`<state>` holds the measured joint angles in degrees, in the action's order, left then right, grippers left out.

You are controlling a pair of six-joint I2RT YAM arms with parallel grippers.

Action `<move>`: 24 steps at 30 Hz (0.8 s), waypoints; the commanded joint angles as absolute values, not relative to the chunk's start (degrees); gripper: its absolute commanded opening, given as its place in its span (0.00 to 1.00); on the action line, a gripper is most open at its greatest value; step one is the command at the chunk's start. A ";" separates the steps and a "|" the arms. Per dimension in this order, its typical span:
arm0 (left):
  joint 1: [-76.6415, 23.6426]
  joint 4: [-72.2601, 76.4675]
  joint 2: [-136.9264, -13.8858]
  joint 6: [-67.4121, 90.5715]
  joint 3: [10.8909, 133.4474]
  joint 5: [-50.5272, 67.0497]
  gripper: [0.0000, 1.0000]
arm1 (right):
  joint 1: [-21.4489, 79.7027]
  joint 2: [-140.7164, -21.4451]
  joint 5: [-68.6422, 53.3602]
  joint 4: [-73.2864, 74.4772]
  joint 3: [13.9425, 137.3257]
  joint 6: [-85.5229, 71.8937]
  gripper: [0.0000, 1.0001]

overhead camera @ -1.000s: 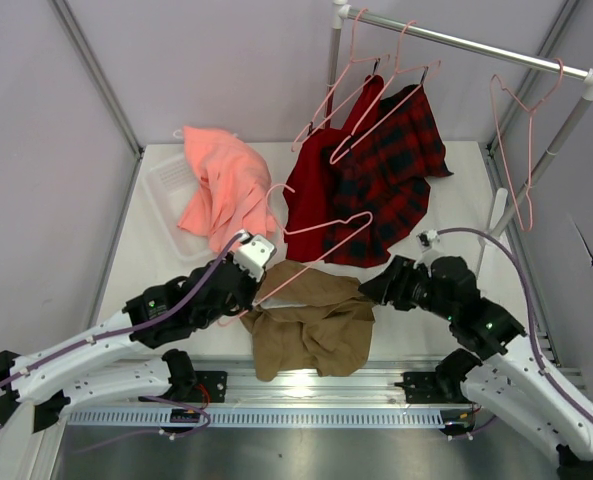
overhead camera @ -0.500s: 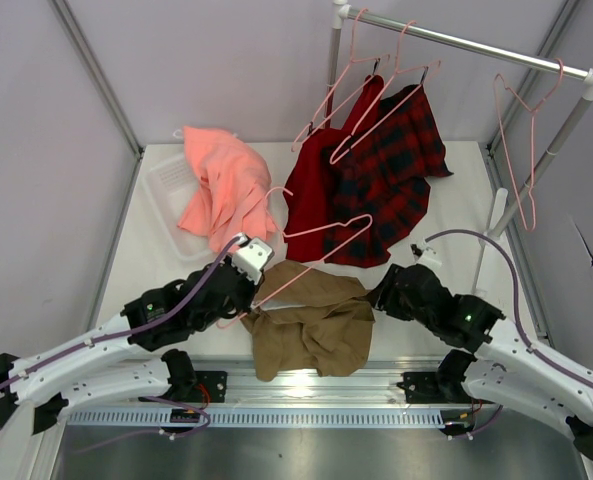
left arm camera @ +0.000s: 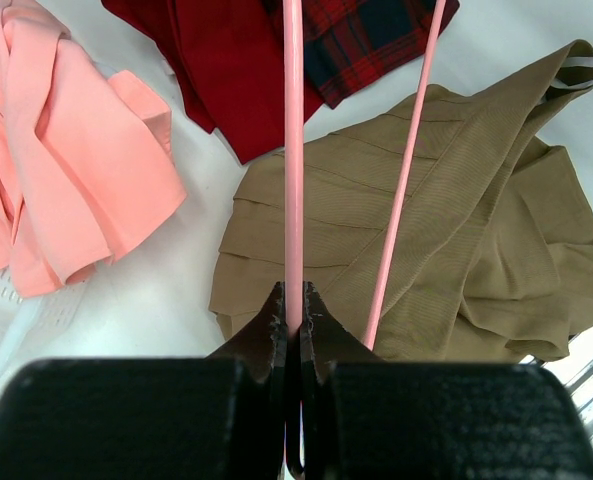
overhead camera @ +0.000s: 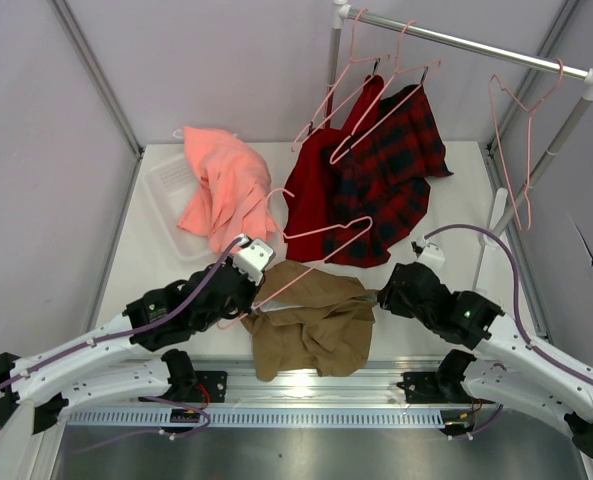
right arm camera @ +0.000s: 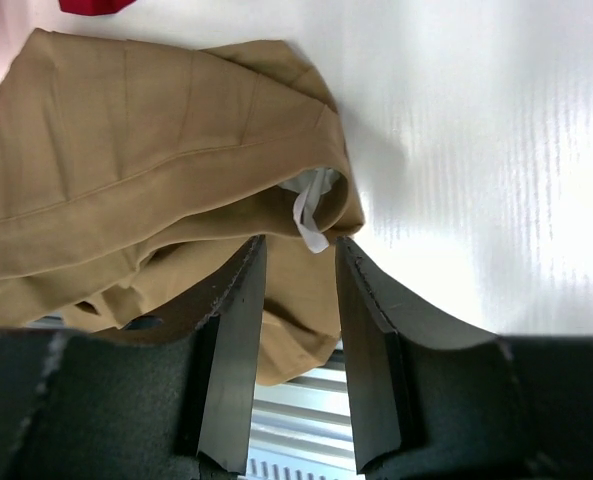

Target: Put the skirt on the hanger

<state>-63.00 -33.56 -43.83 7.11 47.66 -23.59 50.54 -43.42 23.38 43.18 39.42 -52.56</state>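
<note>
At the near edge, the skirt (overhead camera: 311, 325) lies crumpled on the table (overhead camera: 456, 190), its near hem reaching the metal rail (overhead camera: 306, 388) that carries my bases, so there is little room on that side. My left gripper (left arm camera: 294, 318) sits at the skirt's left edge with its fingers pinched tight on one thin rod of the pink hanger (left arm camera: 293, 150). The hanger runs away from me, over the skirt's far-left part; whether it touches the cloth I cannot tell. My right gripper (right arm camera: 298, 262) is at the skirt's right corner with its fingers spread apart, one on each side of the folded edge where a white label (right arm camera: 311, 215) sticks out, and it holds nothing. Bare table lies to the right of that corner. Farther out, the hanger's shoulder end lies over a red garment (overhead camera: 311, 195) and a red-and-black plaid garment (overhead camera: 391, 170) just beyond the skirt, which crowd the middle. To the far left, a salmon-pink garment (overhead camera: 226, 185) spills out of a white tray (overhead camera: 164, 185). A clothes rack (overhead camera: 466, 42) stands at the far right, with more pink hangers on its bar.
</note>
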 commanded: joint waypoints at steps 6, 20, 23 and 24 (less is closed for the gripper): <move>-63.28 -30.94 -43.86 7.74 47.72 -23.03 0.00 | 50.54 -43.94 24.96 39.29 39.55 -44.83 0.39; -63.28 -31.11 -44.03 7.74 47.55 -22.76 0.00 | 50.19 -44.30 24.26 34.81 37.44 -33.23 0.34; -63.28 -31.11 -44.30 7.73 47.55 -23.03 0.00 | 50.10 -44.12 23.03 33.06 36.48 -31.82 0.34; -63.28 -31.11 -44.38 7.73 47.55 -23.03 0.00 | 50.10 -44.03 22.51 32.52 36.30 -31.56 0.34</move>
